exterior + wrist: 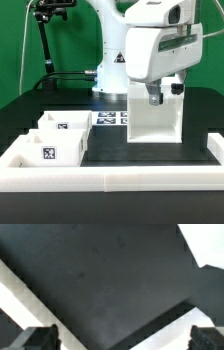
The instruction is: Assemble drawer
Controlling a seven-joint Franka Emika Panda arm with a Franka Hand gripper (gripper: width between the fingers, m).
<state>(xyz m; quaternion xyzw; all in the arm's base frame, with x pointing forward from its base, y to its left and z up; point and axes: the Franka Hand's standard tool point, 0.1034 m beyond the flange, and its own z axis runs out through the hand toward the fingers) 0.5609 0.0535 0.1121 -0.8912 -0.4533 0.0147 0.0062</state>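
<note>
The drawer's tall white housing (pixel 155 118) stands upright on the black table, right of centre in the exterior view. Two small open-top drawer boxes (pixel 66 125) (pixel 50 150) with square tags sit one behind the other at the exterior view's left. My gripper (pixel 160 97) reaches just below the housing's top, jaws spread. In the wrist view the gripper (pixel 122 337) is open and empty, with dark fingertips (pixel 40 338) far apart. White edges of a part (pixel 25 303) run on both sides over dark surface.
The marker board (pixel 110 117) lies flat behind the boxes, left of the housing. A low white wall (pixel 110 180) edges the table's front and sides. The robot base (pixel 110 70) and a black stand (pixel 45 40) are at the back.
</note>
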